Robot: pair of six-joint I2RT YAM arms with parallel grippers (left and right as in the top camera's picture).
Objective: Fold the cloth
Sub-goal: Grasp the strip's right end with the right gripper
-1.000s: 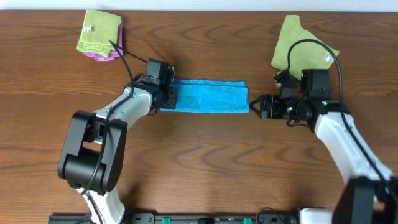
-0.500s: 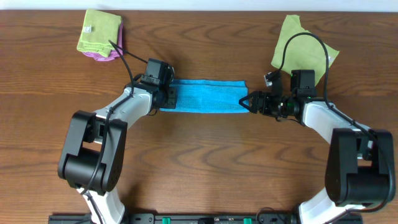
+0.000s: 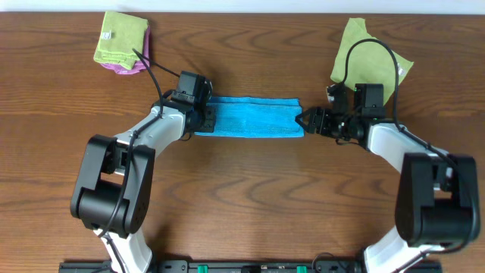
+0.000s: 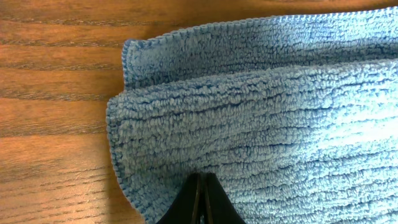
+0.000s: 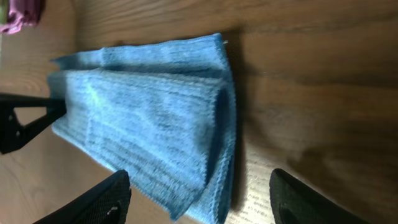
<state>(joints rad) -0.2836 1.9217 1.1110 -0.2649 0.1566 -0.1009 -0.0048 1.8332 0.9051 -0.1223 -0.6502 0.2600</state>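
Cloth (image 3: 254, 116): sky-blue, lying on the wooden table (image 3: 250, 197) as a long narrow strip folded in layers. It runs left to right between the two arms at the middle of the overhead view.

Left gripper (image 3: 206, 117): sits at the strip's left end. In the left wrist view its fingers (image 4: 186, 205) are pressed together, with the tips against the pile near the end's lower edge. Whether a layer is caught between them cannot be told.

Right gripper (image 3: 307, 120): just beside the strip's right end, spread wide. In the right wrist view one finger (image 5: 102, 202) stands at each side of the folded end (stacked edges show there), apart from the fabric.

Other items: a lime-green cloth (image 3: 121, 36) lies on a purple cloth (image 3: 125, 68) at the far left. A second lime-green cloth (image 3: 364, 49) lies at the far right.
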